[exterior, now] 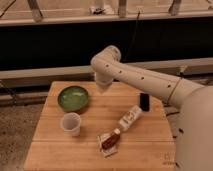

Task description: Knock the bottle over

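A wooden tabletop (60, 147) before a dark wall, the robot's white arm (145, 80) reaching across it — the bottle (129, 118) down.

The bottle lies on its side right of centre, just beside a snack packet (109, 142), so the knock looks done. The end effector (101, 83) hangs above the far edge, well apart; whether its jaws are open or shut cannot be told. Green bowl (73, 98), white cup (71, 123) and a small dark object (144, 101) stand nearby.
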`<state>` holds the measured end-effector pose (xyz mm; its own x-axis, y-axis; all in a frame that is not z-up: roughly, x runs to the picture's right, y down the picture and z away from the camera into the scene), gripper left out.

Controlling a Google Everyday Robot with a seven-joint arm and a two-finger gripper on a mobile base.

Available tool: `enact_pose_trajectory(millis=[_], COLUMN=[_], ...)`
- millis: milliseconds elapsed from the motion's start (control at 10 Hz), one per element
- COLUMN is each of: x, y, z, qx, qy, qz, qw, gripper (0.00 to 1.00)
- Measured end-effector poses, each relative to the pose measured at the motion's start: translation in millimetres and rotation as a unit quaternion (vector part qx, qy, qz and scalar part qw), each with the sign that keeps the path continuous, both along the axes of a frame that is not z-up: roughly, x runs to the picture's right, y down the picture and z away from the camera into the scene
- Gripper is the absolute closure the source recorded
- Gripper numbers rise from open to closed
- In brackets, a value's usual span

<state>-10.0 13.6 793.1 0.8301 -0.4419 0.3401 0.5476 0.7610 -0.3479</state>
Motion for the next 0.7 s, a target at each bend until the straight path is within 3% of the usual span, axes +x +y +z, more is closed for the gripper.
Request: enact_pose_trajectory(millis=[700], x=[0], y=[27], z=[-18.1], qx=[-0.014], qy=[-0.012], qz=[-0.006], qw=[0.9998], gripper=[0.99])
